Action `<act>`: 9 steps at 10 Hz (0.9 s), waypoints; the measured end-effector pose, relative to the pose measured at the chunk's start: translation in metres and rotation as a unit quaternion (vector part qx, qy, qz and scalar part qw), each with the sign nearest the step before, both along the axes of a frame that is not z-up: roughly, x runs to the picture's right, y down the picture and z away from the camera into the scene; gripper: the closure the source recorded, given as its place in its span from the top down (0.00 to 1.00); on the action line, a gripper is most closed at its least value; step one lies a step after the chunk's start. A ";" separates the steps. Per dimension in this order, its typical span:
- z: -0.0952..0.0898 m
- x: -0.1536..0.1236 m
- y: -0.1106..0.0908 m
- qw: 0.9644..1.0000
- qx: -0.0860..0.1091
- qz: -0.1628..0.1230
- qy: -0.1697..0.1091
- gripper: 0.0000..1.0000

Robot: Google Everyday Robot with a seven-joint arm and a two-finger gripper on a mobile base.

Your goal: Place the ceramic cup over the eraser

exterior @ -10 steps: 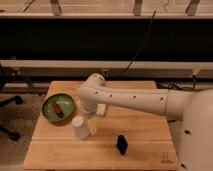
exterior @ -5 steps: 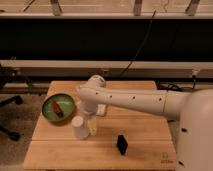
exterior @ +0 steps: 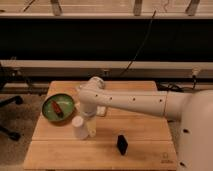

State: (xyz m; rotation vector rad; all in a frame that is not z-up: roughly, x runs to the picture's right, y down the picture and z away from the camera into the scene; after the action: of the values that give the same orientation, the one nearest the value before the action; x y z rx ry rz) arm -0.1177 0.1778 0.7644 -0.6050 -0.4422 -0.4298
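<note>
The ceramic cup (exterior: 79,127) is a small plain white cylinder standing upright on the wooden table (exterior: 145,132), left of the middle. My gripper (exterior: 91,126) hangs down from the white arm's wrist (exterior: 89,99), right beside the cup on its right side. The eraser (exterior: 122,144) is a small black block standing on the table to the right of the cup and nearer the front edge, apart from both the cup and the gripper.
A green bowl (exterior: 58,107) holding a red thing sits at the table's left, just behind the cup. A flat white piece (exterior: 103,111) lies partly under the arm. A black chair base (exterior: 10,117) stands left of the table.
The arm's wrist has barely moved beside the cup. The cup and the eraser stay where they were.
</note>
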 end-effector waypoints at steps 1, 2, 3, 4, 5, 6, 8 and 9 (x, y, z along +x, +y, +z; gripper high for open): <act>-0.002 -0.002 0.002 1.000 0.001 -0.001 -0.001 1.00; -0.004 -0.006 0.005 1.000 0.003 -0.005 -0.004 1.00; -0.005 -0.010 0.007 1.000 0.003 -0.009 -0.006 1.00; -0.006 -0.012 0.008 1.000 0.004 -0.013 -0.007 1.00; -0.006 -0.016 0.009 1.000 0.004 -0.019 -0.008 1.00; -0.007 -0.021 0.011 1.000 0.004 -0.027 -0.009 1.00; -0.007 -0.028 0.013 0.999 0.005 -0.037 -0.012 0.99; -0.007 -0.030 0.013 0.999 0.005 -0.042 -0.014 0.94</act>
State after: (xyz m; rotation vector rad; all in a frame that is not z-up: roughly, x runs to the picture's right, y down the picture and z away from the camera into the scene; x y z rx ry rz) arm -0.1479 0.1907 0.7570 -0.6095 -0.4419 -0.5206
